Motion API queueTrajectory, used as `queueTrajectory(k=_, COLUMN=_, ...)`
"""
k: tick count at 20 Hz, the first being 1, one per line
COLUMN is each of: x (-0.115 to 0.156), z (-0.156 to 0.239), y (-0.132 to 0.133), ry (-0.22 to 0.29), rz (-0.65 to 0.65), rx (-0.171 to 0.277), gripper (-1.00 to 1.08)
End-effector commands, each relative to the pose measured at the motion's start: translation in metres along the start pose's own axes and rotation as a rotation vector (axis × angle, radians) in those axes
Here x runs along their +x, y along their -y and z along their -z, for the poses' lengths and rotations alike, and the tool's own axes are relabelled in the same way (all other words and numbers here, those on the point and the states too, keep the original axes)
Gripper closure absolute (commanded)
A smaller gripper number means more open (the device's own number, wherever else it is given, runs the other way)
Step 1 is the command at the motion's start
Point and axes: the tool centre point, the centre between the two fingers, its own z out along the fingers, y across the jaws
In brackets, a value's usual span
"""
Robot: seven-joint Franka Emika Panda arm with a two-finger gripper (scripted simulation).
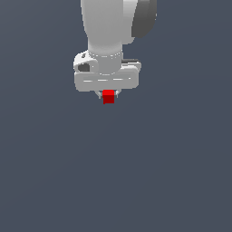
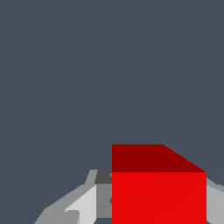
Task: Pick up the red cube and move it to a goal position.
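The red cube (image 1: 108,96) is a tiny bright red block held between the two short fingers of my white gripper (image 1: 108,94), which is shut on it. In the exterior view the gripper hangs from the arm in the upper middle, above a plain dark grey ground. The wrist view shows the red cube (image 2: 158,192) large and close, with a grey finger (image 2: 85,205) against one side and a sliver of the other finger at the frame's edge. Only a part of both fingers is hidden by the cube. No goal marker shows in either view.
Only the uniform dark grey background (image 1: 136,172) surrounds the arm and cube.
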Motion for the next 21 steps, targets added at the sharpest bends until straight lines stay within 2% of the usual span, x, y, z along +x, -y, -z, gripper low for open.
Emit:
queueTrajectory(k=1, x=-0.005, z=0.029, y=0.005, ry=0.001, rz=0.0, rx=0.0, gripper=1.08)
queueTrajectory(k=11, x=-0.016, z=0.109, y=0.021, ry=0.001, rz=0.0, rx=0.0, gripper=1.08)
queueTrajectory(k=21, x=-0.017, z=0.132, y=0.025, ry=0.001, rz=0.0, rx=0.0, gripper=1.08)
